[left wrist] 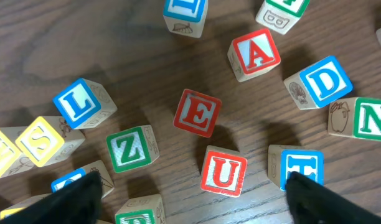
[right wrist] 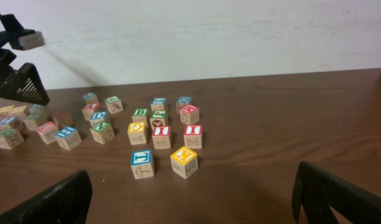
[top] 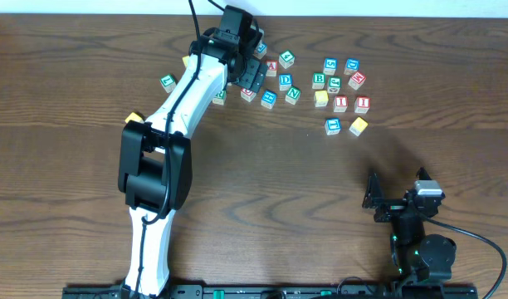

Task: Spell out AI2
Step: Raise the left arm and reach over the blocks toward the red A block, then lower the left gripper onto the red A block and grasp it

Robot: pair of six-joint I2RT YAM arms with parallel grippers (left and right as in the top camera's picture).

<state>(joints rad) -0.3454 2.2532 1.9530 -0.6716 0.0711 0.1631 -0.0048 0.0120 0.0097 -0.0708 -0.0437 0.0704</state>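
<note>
My left gripper (top: pixel 252 75) is open and empty, hovering over the left cluster of letter blocks at the back of the table. In the left wrist view its fingers (left wrist: pixel 197 205) straddle a red U block (left wrist: pixel 223 170). A red E block (left wrist: pixel 197 112) lies ahead of it, and the red A block (left wrist: pixel 256 55) lies farther ahead to the right; the A also shows in the overhead view (top: pixel 271 66). Two red I blocks (top: pixel 341 103) (top: pixel 362 104) lie in the right cluster and also show in the right wrist view (right wrist: pixel 161 134) (right wrist: pixel 192 133). I cannot make out a 2 block. My right gripper (top: pixel 374 198) is open and empty near the front right.
Around the left gripper lie a blue L (left wrist: pixel 78 102), green Z (left wrist: pixel 129 148), yellow S (left wrist: pixel 41 138), blue D (left wrist: pixel 324 81), green N (left wrist: pixel 371 119) and blue T (left wrist: pixel 301 168). A blue block (right wrist: pixel 141 160) and a yellow block (right wrist: pixel 184 158) sit nearest my right gripper (right wrist: pixel 193 205).
</note>
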